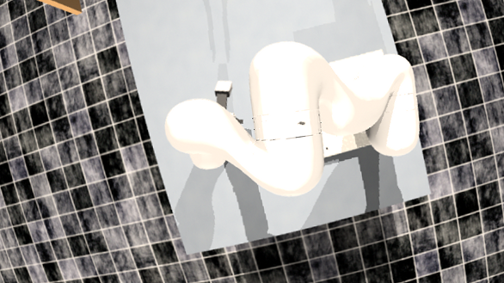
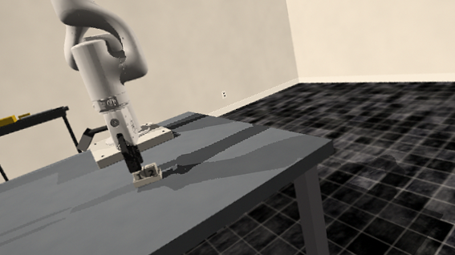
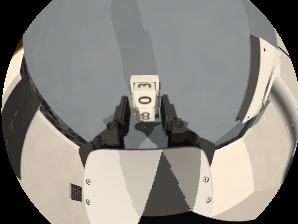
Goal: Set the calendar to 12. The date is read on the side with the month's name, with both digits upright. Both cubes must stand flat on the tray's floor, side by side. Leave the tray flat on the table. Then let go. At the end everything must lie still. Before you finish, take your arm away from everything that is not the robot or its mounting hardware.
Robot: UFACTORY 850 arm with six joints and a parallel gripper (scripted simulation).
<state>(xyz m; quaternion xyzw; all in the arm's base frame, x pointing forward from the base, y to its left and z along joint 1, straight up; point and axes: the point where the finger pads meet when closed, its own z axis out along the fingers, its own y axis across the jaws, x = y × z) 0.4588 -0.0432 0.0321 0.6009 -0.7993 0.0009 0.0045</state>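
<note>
Two cubes in a tray [image 2: 148,180], seemingly reading 12, pincer [image 2: 136,169] [image 3: 144,103] spread just above, base plate [image 2: 135,146] behind.

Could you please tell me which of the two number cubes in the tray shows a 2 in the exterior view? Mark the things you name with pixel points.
The right-hand cream cube [image 2: 151,171]; its left neighbour shows a 1.

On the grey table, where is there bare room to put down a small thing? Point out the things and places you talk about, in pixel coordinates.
Bare stretches of the grey table [image 1: 172,58] [image 2: 76,250] [image 3: 70,55]: between the tray [image 2: 148,180] and the near edge, and toward the near right corner. It is crowded around the tray, with the gripper [image 2: 136,169] [image 3: 144,103] over it and the base plate [image 2: 157,137] behind.
</note>
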